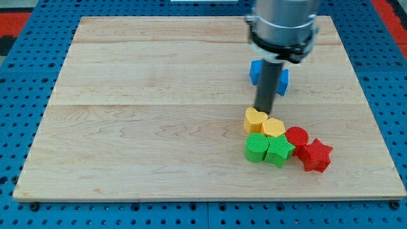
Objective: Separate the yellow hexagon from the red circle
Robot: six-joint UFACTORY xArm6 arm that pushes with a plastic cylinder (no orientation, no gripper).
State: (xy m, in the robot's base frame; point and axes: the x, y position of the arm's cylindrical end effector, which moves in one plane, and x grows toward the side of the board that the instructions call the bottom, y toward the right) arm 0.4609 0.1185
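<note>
Standing straight up, my rod comes down from the view's top, and my tip (263,112) sits just above the yellow heart (254,119). It has no claw, only a rod end. The yellow hexagon (274,127) is just right of the heart and touches the red circle (296,135). Near the hexagon sit a green circle (256,147), a green star (278,151) and a red star (315,156). A blue block (257,71) hides behind my rod. They all rest on a pale wooden board (140,121), on a blue table with holes (25,213).
</note>
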